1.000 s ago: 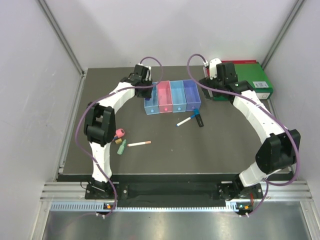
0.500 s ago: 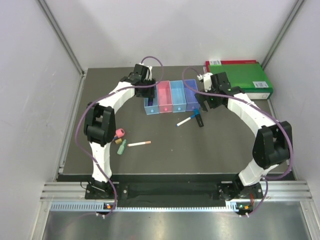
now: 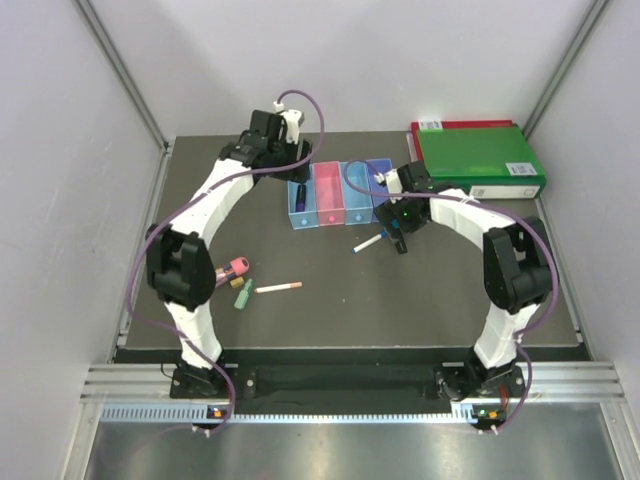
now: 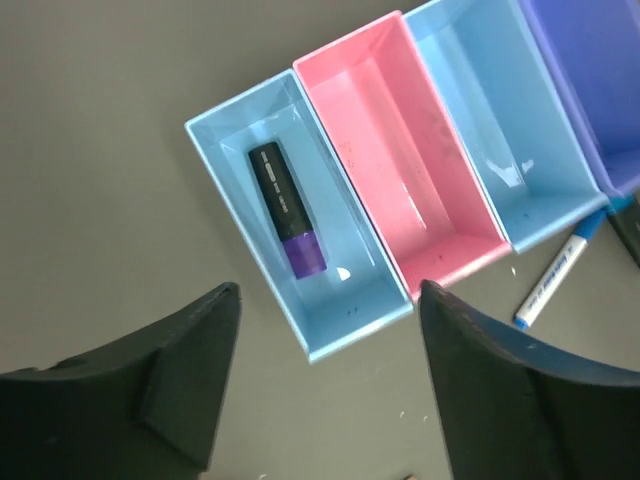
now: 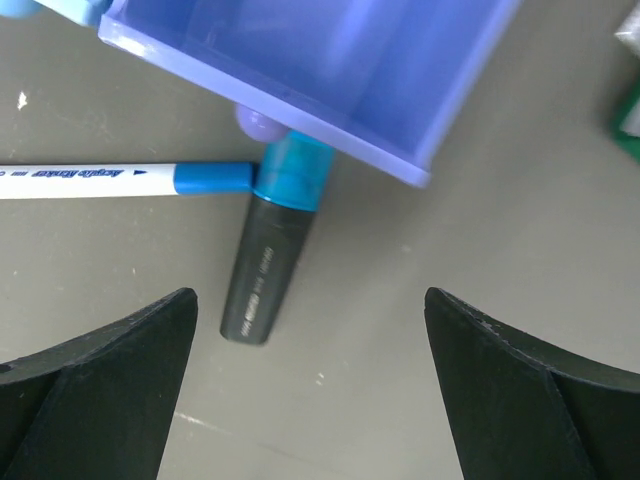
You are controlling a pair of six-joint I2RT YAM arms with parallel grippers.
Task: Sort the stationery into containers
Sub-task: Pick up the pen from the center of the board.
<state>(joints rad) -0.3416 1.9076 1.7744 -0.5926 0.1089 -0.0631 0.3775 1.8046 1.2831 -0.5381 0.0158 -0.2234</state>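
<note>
The left tool [image 4: 328, 300], released and empty, is hovering over a light blue box [image 4: 237, 215], where a purple-black highlighter [image 4: 287, 222] is lying just ahead of its fingers. The right tool [image 5: 308, 300], likewise released, is hanging above a teal-black highlighter [image 5: 268, 260] that is lying on the table [image 5: 400, 260] between its fingers, touching a white pen [image 5: 110, 178] and just beside the purple-blue box [image 5: 300, 60].

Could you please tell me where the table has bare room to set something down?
Free: the near middle, between the pink-ended pen and the right arm. Crowded: before the purple-blue box, where the blue-ended pen and dark highlighter touch under the right gripper.
</note>
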